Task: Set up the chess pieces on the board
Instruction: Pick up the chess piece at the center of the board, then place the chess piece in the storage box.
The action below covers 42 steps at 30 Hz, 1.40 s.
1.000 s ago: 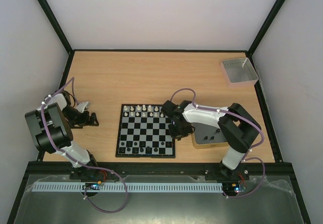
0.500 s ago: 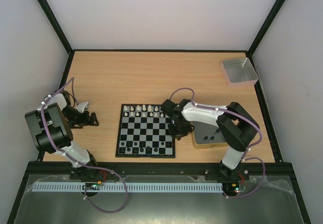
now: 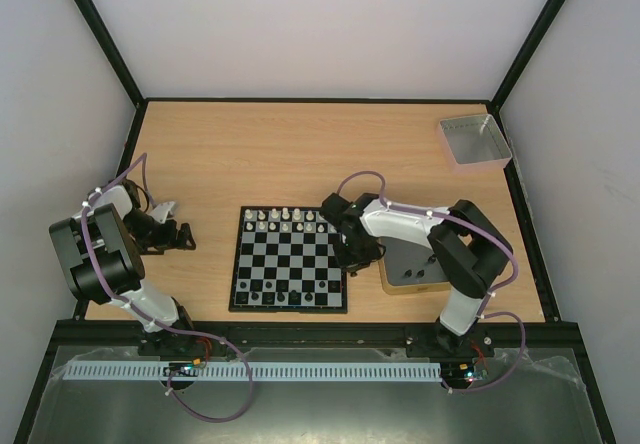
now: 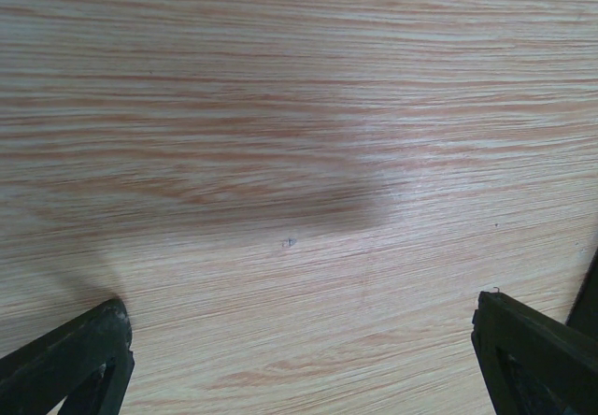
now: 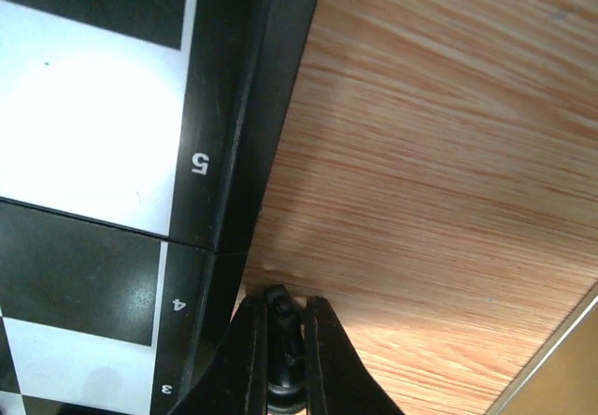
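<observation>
The board [image 3: 290, 260] lies in the middle of the table, with white chess pieces [image 3: 285, 220] along its far rows and black chess pieces [image 3: 286, 292] along its near row. My right gripper [image 3: 353, 260] is low at the board's right edge. In the right wrist view it [image 5: 282, 306] is shut on a small black chess piece [image 5: 285, 336], just off the board's black border [image 5: 234, 107] beside the numeral 4. My left gripper [image 3: 176, 234] rests far left of the board. It [image 4: 299, 321] stands wide open over bare wood, holding nothing.
A shallow wooden box [image 3: 415, 275] sits under the right arm, right of the board. A grey square tray [image 3: 474, 141] stands at the far right corner. Black frame rails edge the table.
The right gripper's fingers have closed onto the black piece beside the board. The right wrist has shifted slightly toward the board. The left arm has not moved.
</observation>
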### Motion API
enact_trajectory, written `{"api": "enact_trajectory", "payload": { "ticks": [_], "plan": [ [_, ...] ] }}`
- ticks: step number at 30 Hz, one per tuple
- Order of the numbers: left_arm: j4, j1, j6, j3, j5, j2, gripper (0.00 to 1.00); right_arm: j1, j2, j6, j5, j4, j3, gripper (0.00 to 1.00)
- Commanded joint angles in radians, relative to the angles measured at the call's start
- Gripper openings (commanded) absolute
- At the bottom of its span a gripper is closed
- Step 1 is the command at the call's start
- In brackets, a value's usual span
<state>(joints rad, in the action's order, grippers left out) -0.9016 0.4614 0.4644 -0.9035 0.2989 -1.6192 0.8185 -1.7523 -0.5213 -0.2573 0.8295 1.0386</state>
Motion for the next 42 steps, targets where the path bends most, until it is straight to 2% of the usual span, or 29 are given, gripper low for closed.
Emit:
{"api": "enact_trajectory", "payload": {
  "ticks": [1, 8, 13, 18, 22, 32, 36, 42],
  "plan": [
    [-0.019, 0.010, 0.006, 0.007, -0.012, -0.021, 0.99, -0.017, 0.004, -0.003, 0.037, -0.019, -0.004, 0.02],
    [-0.020, 0.009, 0.006, 0.007, -0.012, -0.029, 0.99, -0.029, 0.137, -0.035, 0.108, 0.015, 0.011, 0.02],
    [-0.020, 0.008, 0.006, 0.008, -0.012, -0.029, 0.99, -0.047, 0.231, -0.069, 0.254, 0.050, 0.057, 0.02],
    [-0.019, 0.007, 0.003, 0.007, -0.016, -0.026, 0.99, -0.110, 0.311, -0.131, 0.419, 0.028, 0.026, 0.02],
    [-0.019, 0.006, 0.000, 0.009, -0.019, -0.019, 0.99, -0.150, 0.397, -0.201, 0.534, -0.047, -0.077, 0.02],
    [-0.016, 0.004, -0.011, 0.009, -0.033, -0.041, 0.99, -0.156, 0.698, -0.397, 0.748, -0.340, -0.421, 0.02],
    [-0.012, -0.016, -0.018, 0.008, -0.042, -0.055, 0.99, -0.156, 0.722, -0.514, 0.814, -0.432, -0.532, 0.02],
    [-0.008, -0.060, -0.029, 0.011, -0.055, -0.068, 0.99, -0.156, 0.682, -0.603, 0.917, -0.628, -0.671, 0.02]
  ]
}}
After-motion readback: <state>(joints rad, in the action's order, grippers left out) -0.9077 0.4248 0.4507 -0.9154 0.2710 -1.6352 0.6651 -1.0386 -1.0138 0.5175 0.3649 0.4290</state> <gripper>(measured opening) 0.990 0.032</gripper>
